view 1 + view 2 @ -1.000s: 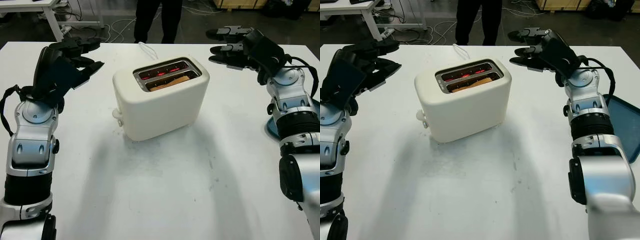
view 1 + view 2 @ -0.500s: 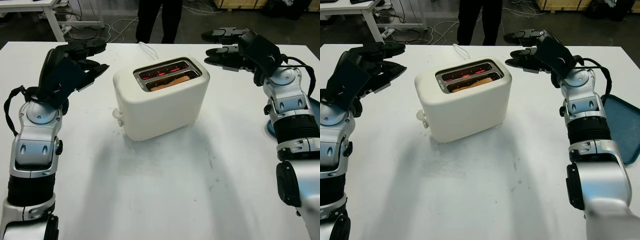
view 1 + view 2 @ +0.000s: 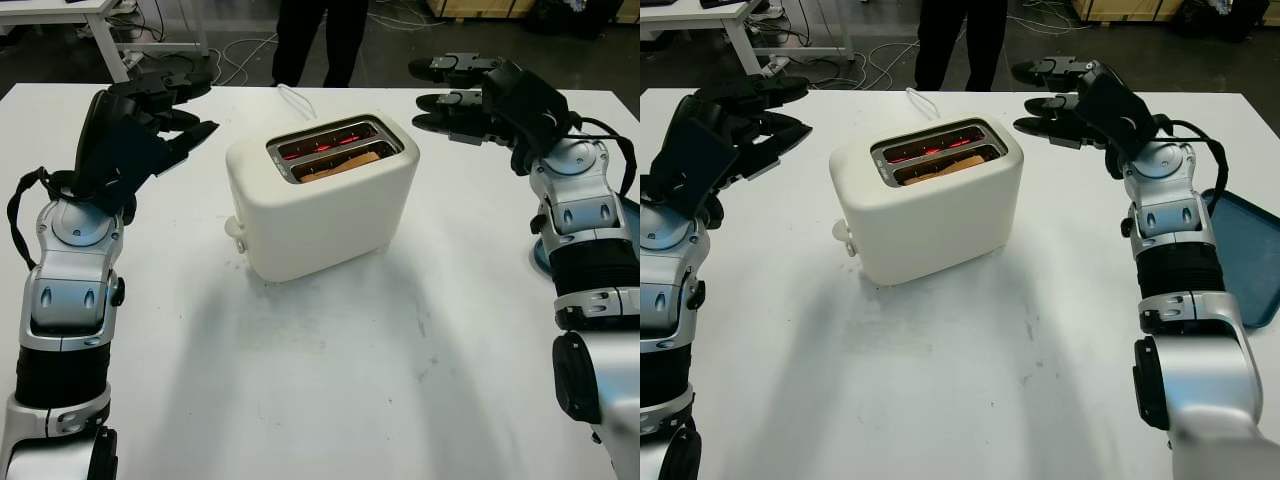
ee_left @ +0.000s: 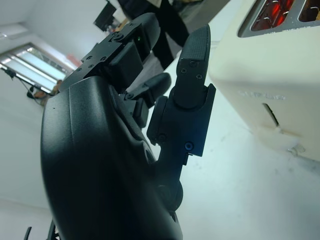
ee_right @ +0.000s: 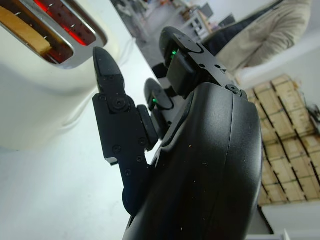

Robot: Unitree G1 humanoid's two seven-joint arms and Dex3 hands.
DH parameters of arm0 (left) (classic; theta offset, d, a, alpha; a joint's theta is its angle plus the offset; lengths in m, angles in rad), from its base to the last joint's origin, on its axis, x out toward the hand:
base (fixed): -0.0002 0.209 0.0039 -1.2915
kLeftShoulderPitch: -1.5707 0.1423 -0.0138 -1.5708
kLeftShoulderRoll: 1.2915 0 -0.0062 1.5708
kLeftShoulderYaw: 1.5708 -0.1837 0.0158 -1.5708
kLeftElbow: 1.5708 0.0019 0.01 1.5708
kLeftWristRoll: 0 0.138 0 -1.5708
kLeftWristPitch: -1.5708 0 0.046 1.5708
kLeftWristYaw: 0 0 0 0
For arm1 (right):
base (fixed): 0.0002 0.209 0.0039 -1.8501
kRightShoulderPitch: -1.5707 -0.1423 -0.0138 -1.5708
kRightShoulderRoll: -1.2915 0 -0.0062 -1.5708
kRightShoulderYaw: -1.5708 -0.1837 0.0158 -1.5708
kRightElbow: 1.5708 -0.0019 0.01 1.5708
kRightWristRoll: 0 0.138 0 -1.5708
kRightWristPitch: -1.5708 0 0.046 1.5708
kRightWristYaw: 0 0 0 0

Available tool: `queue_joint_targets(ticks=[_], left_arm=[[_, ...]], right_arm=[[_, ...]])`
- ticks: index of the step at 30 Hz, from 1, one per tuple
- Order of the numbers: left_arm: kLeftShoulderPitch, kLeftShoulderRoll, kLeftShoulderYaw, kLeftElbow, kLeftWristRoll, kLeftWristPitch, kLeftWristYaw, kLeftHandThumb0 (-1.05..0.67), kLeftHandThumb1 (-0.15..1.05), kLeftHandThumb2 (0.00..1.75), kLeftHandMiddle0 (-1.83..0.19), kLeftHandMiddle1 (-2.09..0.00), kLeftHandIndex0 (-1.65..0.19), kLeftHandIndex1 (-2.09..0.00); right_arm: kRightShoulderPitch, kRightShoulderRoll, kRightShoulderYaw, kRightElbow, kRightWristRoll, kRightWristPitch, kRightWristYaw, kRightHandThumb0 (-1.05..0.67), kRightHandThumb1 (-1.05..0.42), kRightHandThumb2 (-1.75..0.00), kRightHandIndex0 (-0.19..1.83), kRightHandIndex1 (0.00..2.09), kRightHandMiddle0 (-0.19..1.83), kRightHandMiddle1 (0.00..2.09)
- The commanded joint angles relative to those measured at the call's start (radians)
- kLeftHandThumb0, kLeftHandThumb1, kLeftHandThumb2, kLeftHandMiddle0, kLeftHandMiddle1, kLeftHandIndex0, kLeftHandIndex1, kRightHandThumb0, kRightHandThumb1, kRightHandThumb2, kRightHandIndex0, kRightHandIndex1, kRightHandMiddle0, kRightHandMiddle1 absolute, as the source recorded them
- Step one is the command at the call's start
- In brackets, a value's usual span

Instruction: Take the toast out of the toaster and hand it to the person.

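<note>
A cream two-slot toaster stood on the white table, midway between the two hands, its white cord trailing off behind it toward a person in dark trousers at the far edge. Beyond the right forearm, a blue tray lay at the table's edge, well clear of the toaster. The left hand hung open above the table beside the toaster's lever end, apart from it; the right hand hung open level with the toaster's far corner on the other side, not touching it. The toast sat low in the slot nearer the robot, while the farther slot glowed red. The right wrist view caught the toast's edge between the slot wires, and stacked wooden crates behind; the left wrist view showed the toaster's side and lever slot close beyond the fingertips
</note>
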Motion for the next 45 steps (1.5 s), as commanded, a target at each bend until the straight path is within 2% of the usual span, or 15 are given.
queue_joint_targets(ticks=[1, 11, 21, 27, 32, 38, 45], left_arm=[[-0.020, 0.006, 0.006, -0.003, 0.001, -0.009, -0.004, -0.48, 0.92, 0.07, -0.34, -0.94, -0.71, -0.04], [-0.024, 0.011, 0.002, 0.007, 0.001, -0.026, -0.015, -0.48, 0.92, 0.06, -0.33, -0.98, -0.70, -0.04], [-0.019, 0.008, 0.001, -0.047, 0.011, 0.052, -0.012, -0.44, 0.92, 0.06, -0.22, -0.96, -0.64, -0.01], [-0.003, 0.005, 0.007, -0.082, 0.010, 0.101, -0.010, -0.41, 0.92, 0.08, -0.22, -0.92, -0.63, -0.01], [0.005, -0.003, 0.010, -0.105, 0.007, 0.133, -0.006, -0.41, 0.92, 0.07, -0.24, -0.89, -0.63, -0.01], [0.013, -0.004, 0.006, -0.135, 0.010, 0.161, -0.008, -0.41, 0.92, 0.07, -0.26, -0.85, -0.62, -0.01], [0.016, 0.000, 0.001, -0.162, 0.010, 0.197, -0.015, -0.41, 0.92, 0.09, -0.26, -0.80, -0.61, 0.00]], right_arm=[[0.006, 0.000, -0.004, 0.001, 0.010, -0.004, -0.005, -0.28, -0.90, 0.00, 0.61, 0.01, 0.55, 0.01], [0.008, 0.004, -0.002, -0.019, 0.010, 0.029, -0.008, -0.31, -0.90, 0.00, 0.61, 0.01, 0.56, 0.01], [0.042, 0.031, -0.032, -0.082, 0.053, 0.065, -0.041, -0.32, -0.92, 0.00, 0.61, 0.01, 0.55, 0.01], [0.085, 0.077, -0.073, -0.179, 0.108, 0.191, -0.092, -0.29, -0.92, -0.05, 0.54, 0.00, 0.49, 0.00], [0.111, 0.073, -0.065, -0.203, 0.102, 0.196, -0.101, -0.34, -0.92, -0.08, 0.50, 0.00, 0.45, 0.00], [0.125, 0.075, -0.056, -0.231, 0.097, 0.208, -0.108, -0.29, -0.92, -0.12, 0.52, 0.01, 0.45, 0.00], [0.136, 0.069, -0.052, -0.241, 0.096, 0.209, -0.106, -0.31, -0.92, -0.10, 0.54, 0.02, 0.47, 0.01]])
